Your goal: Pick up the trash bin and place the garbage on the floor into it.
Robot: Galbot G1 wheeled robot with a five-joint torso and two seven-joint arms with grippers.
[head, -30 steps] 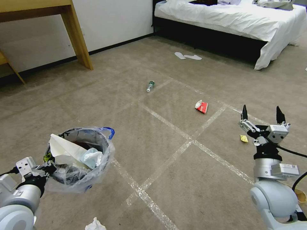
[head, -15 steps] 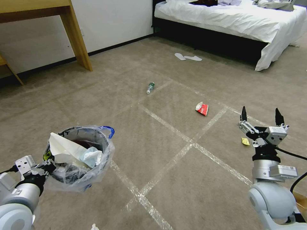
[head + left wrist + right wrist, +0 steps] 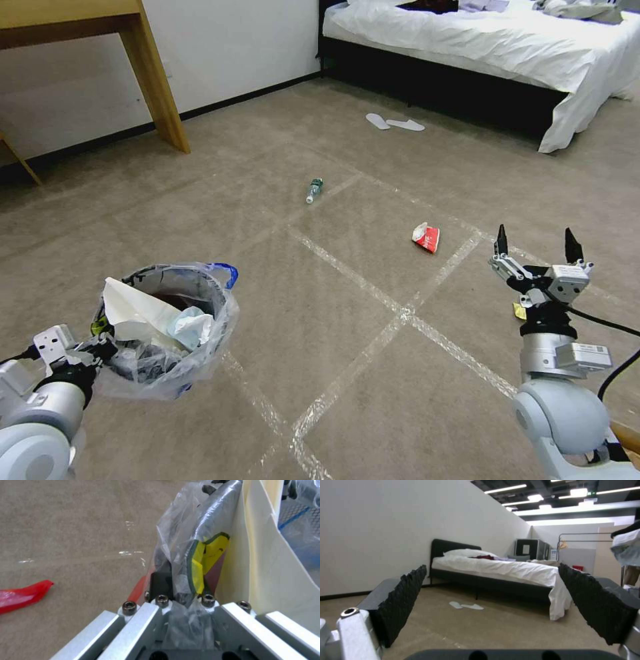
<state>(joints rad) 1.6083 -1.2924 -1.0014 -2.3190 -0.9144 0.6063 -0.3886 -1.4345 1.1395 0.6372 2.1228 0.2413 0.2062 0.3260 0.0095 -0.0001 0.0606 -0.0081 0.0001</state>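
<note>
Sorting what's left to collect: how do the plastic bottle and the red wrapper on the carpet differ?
The plastic bottle is slim, clear with a green label, and lies on its side farther from the robot. The red wrapper is flat, crumpled, red and white, and lies nearer the open right gripper. Both rest loose on the floor beside tape lines.

A bed (image 3: 480,47) with white sheets and a dark frame stands against the far wall. A pair of white slippers (image 3: 395,123) lies just in front of the bed. Well to the left of the bed, a wooden desk leg (image 3: 153,80) slants down beside the wall.
</note>
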